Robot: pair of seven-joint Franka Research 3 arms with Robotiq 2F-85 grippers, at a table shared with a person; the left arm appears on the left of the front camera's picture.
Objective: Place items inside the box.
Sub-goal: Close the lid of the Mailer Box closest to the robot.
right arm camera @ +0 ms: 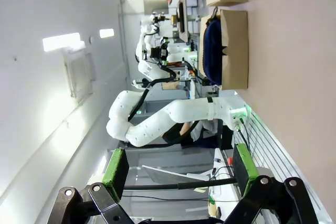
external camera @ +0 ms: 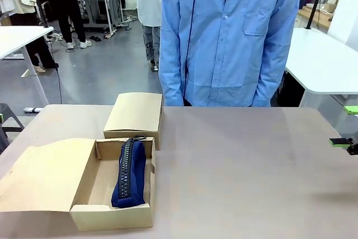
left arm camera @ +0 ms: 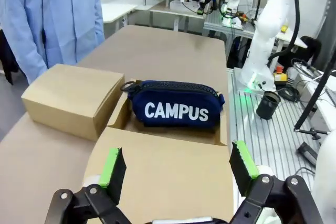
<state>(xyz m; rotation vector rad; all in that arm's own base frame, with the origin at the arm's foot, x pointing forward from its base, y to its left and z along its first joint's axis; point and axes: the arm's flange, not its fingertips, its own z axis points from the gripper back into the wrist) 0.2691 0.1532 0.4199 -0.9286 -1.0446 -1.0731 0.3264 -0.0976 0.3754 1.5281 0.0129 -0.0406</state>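
Left gripper (left arm camera: pixel 178 169) nearest, fingers spread wide, gripping nothing, poised above open flap of box (left arm camera: pixel 168 177). Box holds navy "CAMPUS" pencil case (left arm camera: pixel 176 106), lying on edge along its length, just beyond fingertips. Second closed cardboard box (left arm camera: pixel 73 98) touching box's far end. Right gripper (right arm camera: pixel 178 169) fingers apart, empty, well apart from box (right arm camera: pixel 234 51).
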